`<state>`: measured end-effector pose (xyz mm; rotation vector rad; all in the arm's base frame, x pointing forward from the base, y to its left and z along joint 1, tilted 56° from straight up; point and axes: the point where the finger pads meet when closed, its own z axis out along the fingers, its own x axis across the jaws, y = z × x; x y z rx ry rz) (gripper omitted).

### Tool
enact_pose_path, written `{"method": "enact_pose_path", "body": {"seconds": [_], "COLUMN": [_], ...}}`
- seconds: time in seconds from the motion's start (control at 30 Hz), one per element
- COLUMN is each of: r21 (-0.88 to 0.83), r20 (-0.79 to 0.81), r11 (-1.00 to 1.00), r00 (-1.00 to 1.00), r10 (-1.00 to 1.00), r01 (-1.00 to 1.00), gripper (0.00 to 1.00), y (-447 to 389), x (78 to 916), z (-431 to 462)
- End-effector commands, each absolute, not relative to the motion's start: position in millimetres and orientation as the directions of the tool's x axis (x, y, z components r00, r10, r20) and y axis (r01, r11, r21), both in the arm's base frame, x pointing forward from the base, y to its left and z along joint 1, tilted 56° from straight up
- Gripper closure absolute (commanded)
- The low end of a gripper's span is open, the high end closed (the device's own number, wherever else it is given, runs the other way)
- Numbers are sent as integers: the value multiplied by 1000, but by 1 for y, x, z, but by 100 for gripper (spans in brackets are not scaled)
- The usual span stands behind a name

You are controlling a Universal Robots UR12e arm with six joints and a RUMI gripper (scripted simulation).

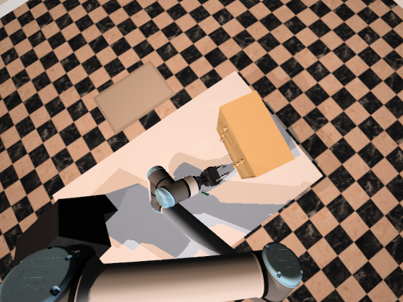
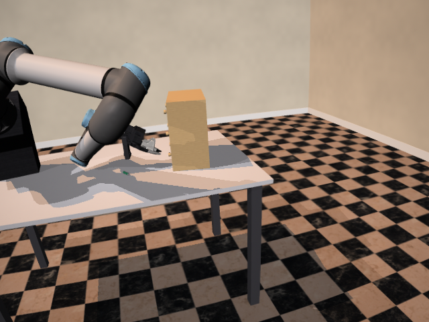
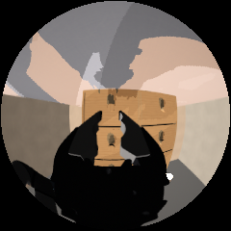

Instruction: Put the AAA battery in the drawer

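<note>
The wooden chest (image 1: pixel 257 133) (image 2: pixel 188 135) (image 3: pixel 137 113) stands upright on the table (image 1: pixel 140 156) (image 2: pixel 221 138). Its knobbed drawer fronts face the arm and look shut; what lies inside is hidden. The green AAA battery (image 1: pixel 204 193) (image 2: pixel 125 172) lies on the table beside and below the wrist, away from the chest front; it does not show in the wrist view. My gripper (image 1: pixel 227 170) (image 2: pixel 159 151) (image 3: pixel 110 111) is partly open, with a narrow empty gap between the fingertips. It points at the chest's drawer front, low down and short of the knobs, touching nothing that I can see.
The chest stands near the table's far edge. The arm's forearm (image 1: pixel 195 230) (image 2: pixel 112 119) reaches over the table. The black pedestal (image 1: pixel 82 221) (image 2: pixel 17 149) stands at the other end. A tan rectangle (image 1: pixel 133 97) lies beyond the table's side in the top view.
</note>
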<state>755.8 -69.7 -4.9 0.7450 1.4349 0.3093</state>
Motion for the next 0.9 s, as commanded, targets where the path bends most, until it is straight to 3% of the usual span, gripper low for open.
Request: {"method": "enact_pose_path", "body": {"seconds": [0.0,0.87], "r21": [627,627], "r20": [-778,-778], "r11": [742,742], "r00": [145,145], "r10": [612,612], "r01": [236,236], "gripper": [80,80], "y": [-73,-79], "x": [762,770], "z": [-7,-10]}}
